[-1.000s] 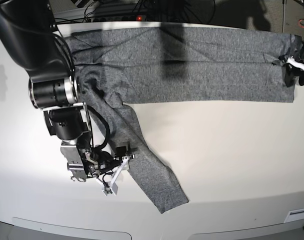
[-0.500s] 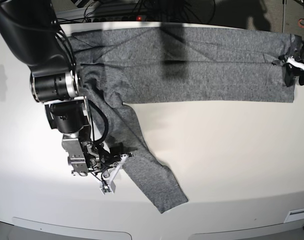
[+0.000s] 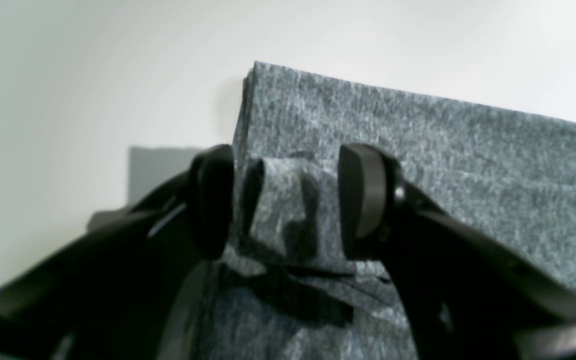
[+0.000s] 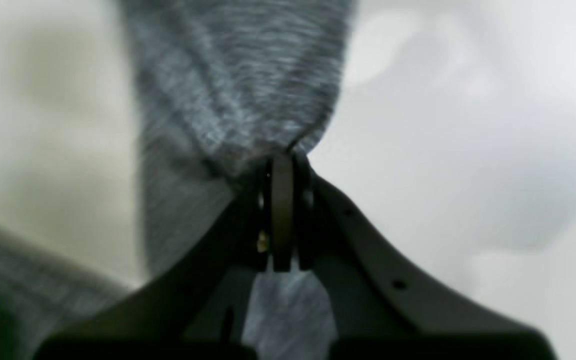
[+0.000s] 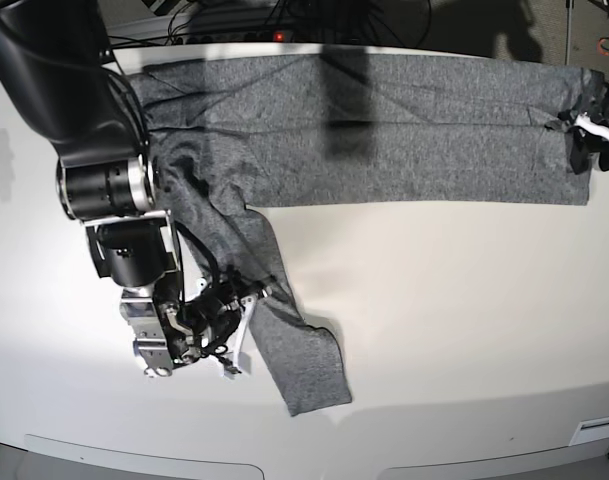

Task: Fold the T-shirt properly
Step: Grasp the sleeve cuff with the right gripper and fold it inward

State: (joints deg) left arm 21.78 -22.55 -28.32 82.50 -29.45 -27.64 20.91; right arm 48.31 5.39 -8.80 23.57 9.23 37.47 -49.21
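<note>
The grey T-shirt [image 5: 384, 120] lies in a long band across the back of the white table. A narrow strip of it runs down toward the front centre. My right gripper [image 5: 242, 325] is at that strip's left edge. In the right wrist view it [image 4: 282, 165] is shut on a pinch of the T-shirt [image 4: 238, 75], and the picture is blurred. My left gripper [image 5: 587, 133] is at the band's far right end. In the left wrist view it [image 3: 288, 200] stands open, its jaws either side of a raised fold of the T-shirt [image 3: 418, 150].
The bare white table [image 5: 464, 300] stretches in front of the band. My right arm's bulky black body [image 5: 94, 130] covers the shirt's left end. Cables [image 5: 284, 20] lie beyond the back edge. The table's front edge [image 5: 384, 450] is just below the strip's end.
My right gripper has turned and shifted slightly right with the cloth. The strip's lower end has slid left and up. The left gripper and the band have not moved.
</note>
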